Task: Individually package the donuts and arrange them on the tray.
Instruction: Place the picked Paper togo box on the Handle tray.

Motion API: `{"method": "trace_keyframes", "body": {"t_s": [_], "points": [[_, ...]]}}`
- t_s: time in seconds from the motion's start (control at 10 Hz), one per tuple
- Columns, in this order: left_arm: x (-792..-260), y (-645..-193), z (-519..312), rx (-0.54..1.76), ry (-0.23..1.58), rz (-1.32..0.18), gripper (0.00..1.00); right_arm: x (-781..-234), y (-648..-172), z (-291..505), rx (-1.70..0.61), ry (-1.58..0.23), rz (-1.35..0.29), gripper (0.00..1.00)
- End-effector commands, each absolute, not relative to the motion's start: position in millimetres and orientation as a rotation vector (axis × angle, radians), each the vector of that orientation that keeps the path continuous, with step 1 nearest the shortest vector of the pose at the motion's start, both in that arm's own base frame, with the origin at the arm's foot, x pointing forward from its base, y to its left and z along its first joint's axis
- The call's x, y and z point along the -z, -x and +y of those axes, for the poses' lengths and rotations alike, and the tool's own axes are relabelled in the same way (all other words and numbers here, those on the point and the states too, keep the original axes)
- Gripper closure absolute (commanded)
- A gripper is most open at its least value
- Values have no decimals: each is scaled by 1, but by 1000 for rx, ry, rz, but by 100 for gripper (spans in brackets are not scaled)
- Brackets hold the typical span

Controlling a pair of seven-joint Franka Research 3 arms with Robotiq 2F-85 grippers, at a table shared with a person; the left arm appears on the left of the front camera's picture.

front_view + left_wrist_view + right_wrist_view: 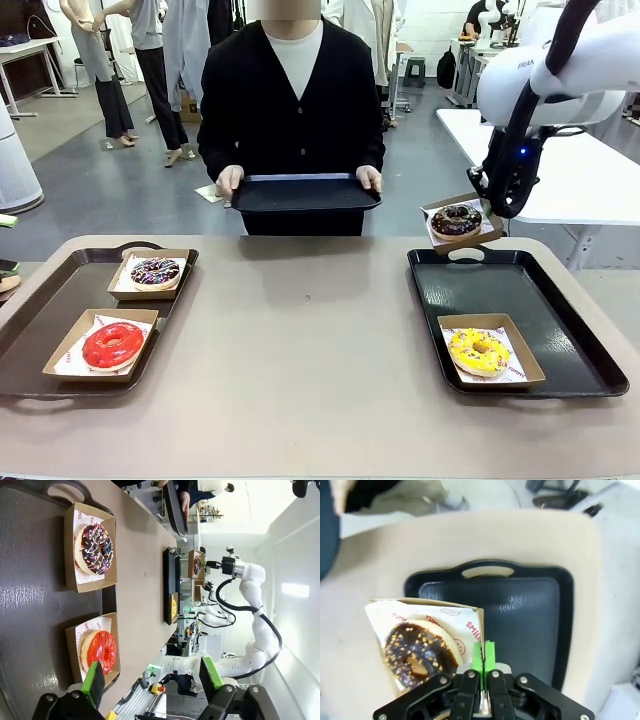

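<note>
My right gripper (490, 206) is shut on the rim of a cardboard box (470, 615) that holds the chocolate donut (456, 220) (420, 652). It holds the box in the air over the far end of the right tray (520, 290) (530, 615). A yellow donut (479, 351) lies boxed at that tray's near end. The left tray (40, 310) carries a boxed chocolate donut (155, 271) (95, 548) with multicoloured sprinkles and a boxed red donut (113, 344) (101, 651). My left gripper (152, 677) hangs open off to the left of the red donut, holding nothing.
A person stands at the far side and holds a dark tray (305, 193) level with both hands just beyond the table edge. Bare tan tabletop (310, 340) lies between the two trays. A white table (590, 180) stands behind on the right.
</note>
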State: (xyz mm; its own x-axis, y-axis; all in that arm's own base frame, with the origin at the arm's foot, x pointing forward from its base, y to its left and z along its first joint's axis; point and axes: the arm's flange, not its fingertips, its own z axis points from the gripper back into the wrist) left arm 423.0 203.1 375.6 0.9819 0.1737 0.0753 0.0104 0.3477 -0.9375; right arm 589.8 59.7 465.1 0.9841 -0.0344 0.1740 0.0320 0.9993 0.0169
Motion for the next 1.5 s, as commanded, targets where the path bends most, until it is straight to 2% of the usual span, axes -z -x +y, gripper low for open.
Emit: {"method": "trace_keyframes", "body": {"t_s": [0.0, 0.6, 1.4], "points": [[-379, -422, 203, -116, 1218, -166, 0, -440, -593, 61, -42, -51, -195, 98], [-379, -422, 203, -116, 1218, -166, 0, -394, -585, 74, -33, -76, -143, 98], [-379, -422, 203, -116, 1218, -166, 0, -393, -589, 75, -33, -60, -126, 98]]}}
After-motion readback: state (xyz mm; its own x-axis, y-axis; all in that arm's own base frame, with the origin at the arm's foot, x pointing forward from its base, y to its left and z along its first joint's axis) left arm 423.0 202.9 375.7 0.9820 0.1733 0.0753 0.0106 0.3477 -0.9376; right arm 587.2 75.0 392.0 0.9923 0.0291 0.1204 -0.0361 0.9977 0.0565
